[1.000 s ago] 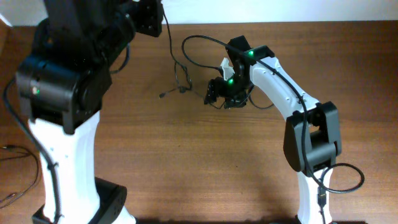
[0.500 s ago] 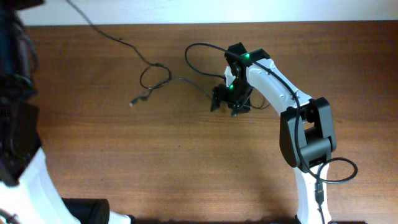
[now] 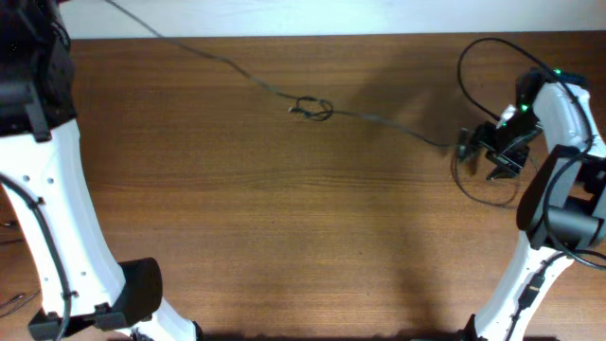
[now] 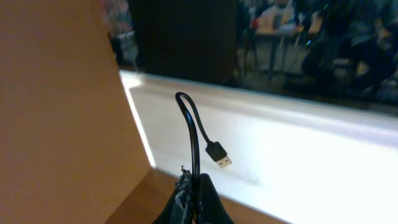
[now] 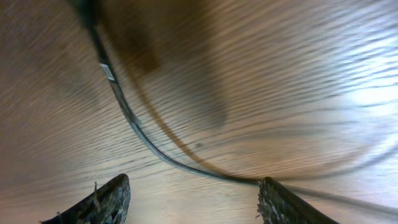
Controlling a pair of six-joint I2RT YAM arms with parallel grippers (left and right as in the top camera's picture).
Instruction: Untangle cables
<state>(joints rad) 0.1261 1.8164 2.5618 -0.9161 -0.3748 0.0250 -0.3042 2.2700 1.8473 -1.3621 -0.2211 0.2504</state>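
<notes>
left gripper (image 4: pixel 191 198), low in its view, pinches a cable (image 4: pixel 194 134) ending in a usb plug (image 4: pixel 219 154); right gripper (image 5: pixel 193 186) hangs released, jaws apart over the cable; knot (image 3: pixel 312 108) upper centre overhead

- We saw only the dark tips of the left fingers (image 4: pixel 208 210), cut off by the bottom edge of the left wrist view; overhead, they lay outside the picture.
- The cable (image 3: pixel 388 121) ran off the overhead picture's top edge.
- The knot (image 3: pixel 312 109) was too small for us to tell how its strands crossed.
- In the right wrist view, blur smeared the table (image 5: pixel 280 74), and the bottom edge cut off the right fingers (image 5: pixel 102 202).
</notes>
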